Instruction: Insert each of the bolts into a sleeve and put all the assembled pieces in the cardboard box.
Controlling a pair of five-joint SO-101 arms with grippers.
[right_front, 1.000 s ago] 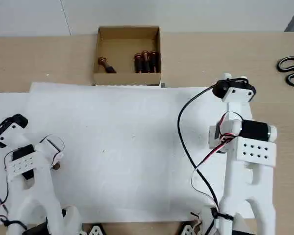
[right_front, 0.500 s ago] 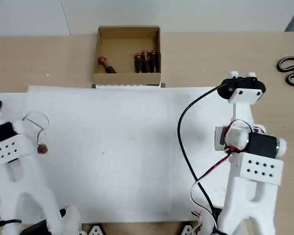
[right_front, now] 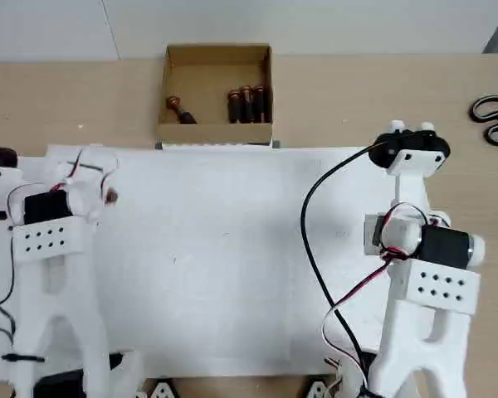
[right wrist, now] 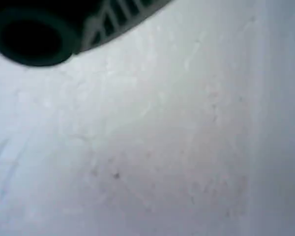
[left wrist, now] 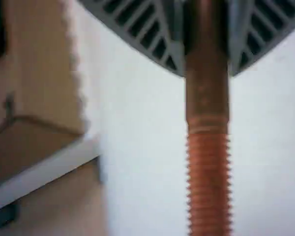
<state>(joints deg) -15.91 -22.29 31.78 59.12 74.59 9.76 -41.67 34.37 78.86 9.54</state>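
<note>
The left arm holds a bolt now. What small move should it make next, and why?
Probably lower the left gripper to put the bolt down on the white sheet. Its fingers are shut on the copper bolt, and the white sheet beneath it is clear.

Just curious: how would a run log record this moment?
left gripper: shut on bolt | cardboard box: four pieces inside

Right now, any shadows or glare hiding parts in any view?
High view: even light, no glare; slight shade inside the cardboard box, but the assembled pieces in it read fine. Left wrist view: the bolt is evenly lit, threads plain, no hotspot. Right wrist view: the white sheet is flat-lit, no glare.
</note>
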